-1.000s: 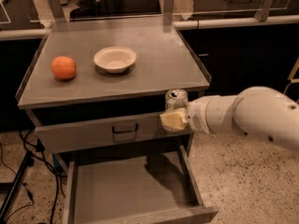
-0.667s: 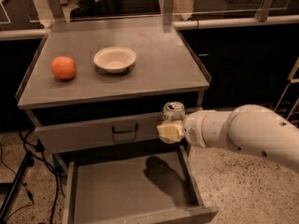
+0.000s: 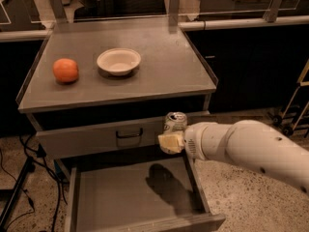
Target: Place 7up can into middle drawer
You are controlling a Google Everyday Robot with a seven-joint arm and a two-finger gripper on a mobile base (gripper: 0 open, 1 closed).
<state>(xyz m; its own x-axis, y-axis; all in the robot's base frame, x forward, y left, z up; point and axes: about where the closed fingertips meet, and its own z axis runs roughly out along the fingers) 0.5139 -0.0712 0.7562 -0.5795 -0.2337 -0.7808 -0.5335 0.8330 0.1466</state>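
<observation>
The can (image 3: pixel 175 122) is held upright in the gripper (image 3: pixel 170 140), whose fingers are clamped on its lower part. Both are positioned above the right rear portion of the open drawer (image 3: pixel 120 197), just in front of the upper drawer (image 3: pixel 96 140) with the loop handle. A shadow is cast on the open drawer's floor. An orange (image 3: pixel 65 70) and a bowl (image 3: pixel 119 61) are located on the cabinet top (image 3: pixel 164 76), near each other but apart.
</observation>
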